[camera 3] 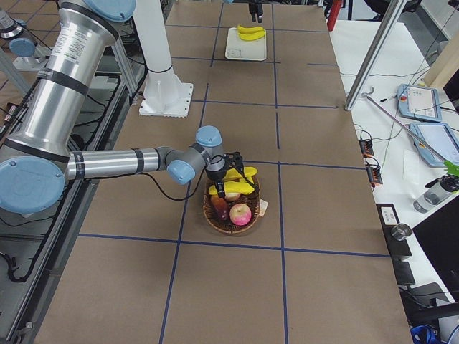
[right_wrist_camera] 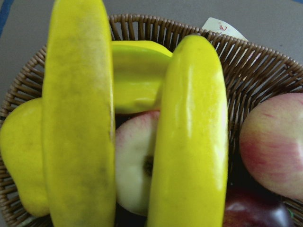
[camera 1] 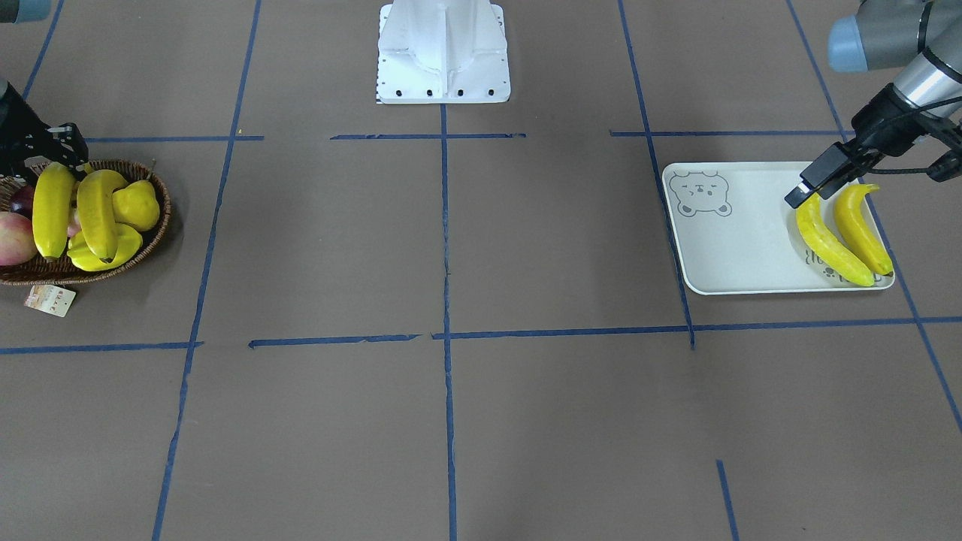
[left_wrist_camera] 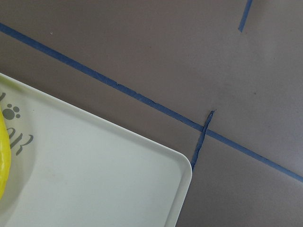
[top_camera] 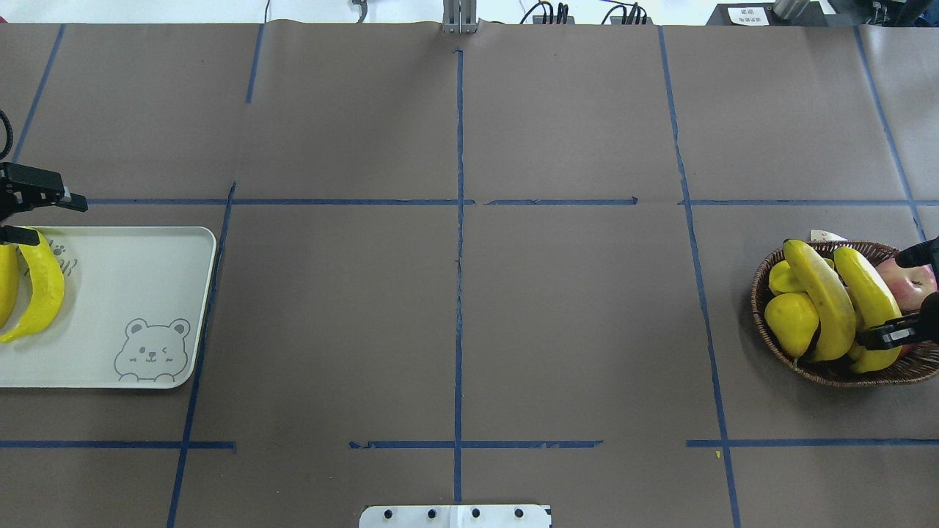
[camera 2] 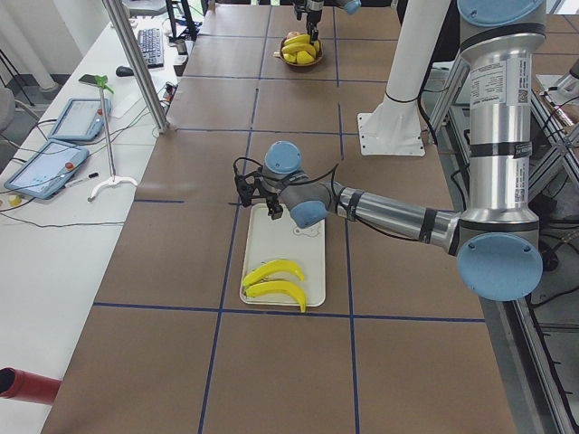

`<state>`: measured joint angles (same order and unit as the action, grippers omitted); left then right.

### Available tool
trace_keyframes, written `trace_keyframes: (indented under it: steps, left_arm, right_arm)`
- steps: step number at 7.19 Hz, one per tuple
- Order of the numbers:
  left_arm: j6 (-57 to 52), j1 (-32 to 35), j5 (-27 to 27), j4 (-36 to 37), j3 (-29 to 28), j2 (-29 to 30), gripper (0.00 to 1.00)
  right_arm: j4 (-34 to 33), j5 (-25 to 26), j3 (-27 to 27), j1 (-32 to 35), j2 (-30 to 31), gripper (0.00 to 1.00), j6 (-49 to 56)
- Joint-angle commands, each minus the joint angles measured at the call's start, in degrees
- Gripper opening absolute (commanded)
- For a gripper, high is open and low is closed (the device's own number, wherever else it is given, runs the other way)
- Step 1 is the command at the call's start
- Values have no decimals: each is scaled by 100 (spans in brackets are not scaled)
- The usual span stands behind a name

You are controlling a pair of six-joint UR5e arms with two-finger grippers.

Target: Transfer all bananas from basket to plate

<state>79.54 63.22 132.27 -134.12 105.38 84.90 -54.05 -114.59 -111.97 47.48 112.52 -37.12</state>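
The long curved yellow bananas (right_wrist_camera: pixel 189 142) have smooth, glossy, plastic-looking skins that catch bright highlights, and the round brown basket (right_wrist_camera: pixel 265 61) is woven wicker, ribbed and rough. The pale grey-white rectangular tray (left_wrist_camera: pixel 118 179) looks like smooth matt plastic, while the brown paper table covering (top_camera: pixel 572 323) is matt, with thin blue tape lines (top_camera: pixel 459 293) stuck onto it.

1. A wide table (top_camera: pixel 572 330) covered in smooth brown paper fills most of the scene.
2. Dark blue tape lines (top_camera: pixel 459 293) divide the paper into large rectangles.
3. A white bench (camera 2: pixel 45 244) runs along one long edge of the table. It holds two tablets (camera 2: pixel 47 169) and a keyboard (camera 2: pixel 148 47).
4. A silver metal pole (camera 2: pixel 136 63) rises where the bench meets the table.
5. Black cables (top_camera: pixel 546 13) cluster at that same edge.
6. The light is bright and even, and shadows are soft.
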Motion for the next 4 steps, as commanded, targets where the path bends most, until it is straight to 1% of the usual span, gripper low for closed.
trace_keyframes:
  steps: [1, 2, 3, 4]
  left_arm:
    - [0, -2, 0, 0, 0, 0, 100]
    - [0, -2, 0, 0, 9, 0, 100]
    - [0, -2, 0, 0, 9, 9, 100]
    - [0, -2, 0, 0, 17, 9, 100]
  right_arm:
    - [0, 16, 26, -72, -2, 35, 3]
    - [17, 16, 26, -64, 6, 24, 47]
    - [44, 7, -34, -20, 15, 15, 56]
    - [53, -10, -139, 119, 59, 10, 82]
